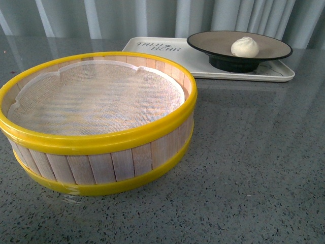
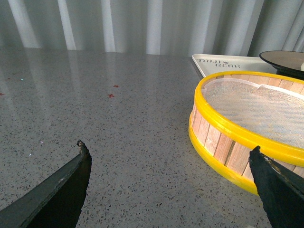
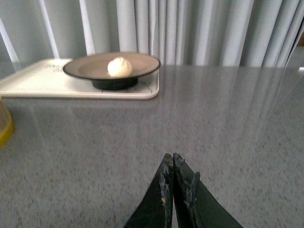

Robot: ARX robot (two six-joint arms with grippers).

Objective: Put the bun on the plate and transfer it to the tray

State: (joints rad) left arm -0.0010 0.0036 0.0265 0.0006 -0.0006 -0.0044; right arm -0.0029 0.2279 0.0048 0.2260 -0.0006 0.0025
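Note:
A small white bun (image 1: 245,47) (image 3: 119,67) lies on the taupe plate with a black rim (image 1: 218,42) (image 3: 88,69). The plate stands on the cream-white tray (image 1: 177,56) (image 3: 33,83) at the back right of the table; a slice of both shows in the left wrist view, plate (image 2: 285,59) and tray (image 2: 213,64). Neither arm appears in the front view. My left gripper (image 2: 168,152) is open over bare table beside the steamer basket. My right gripper (image 3: 172,159) is shut with nothing in it, well short of the tray.
A large yellow-rimmed wooden steamer basket (image 1: 96,147) (image 2: 228,142) with a white mesh liner stands at the front left. The grey speckled table (image 1: 254,168) runs back to pale curtains. Two small red marks (image 2: 110,95) lie on the table to the left.

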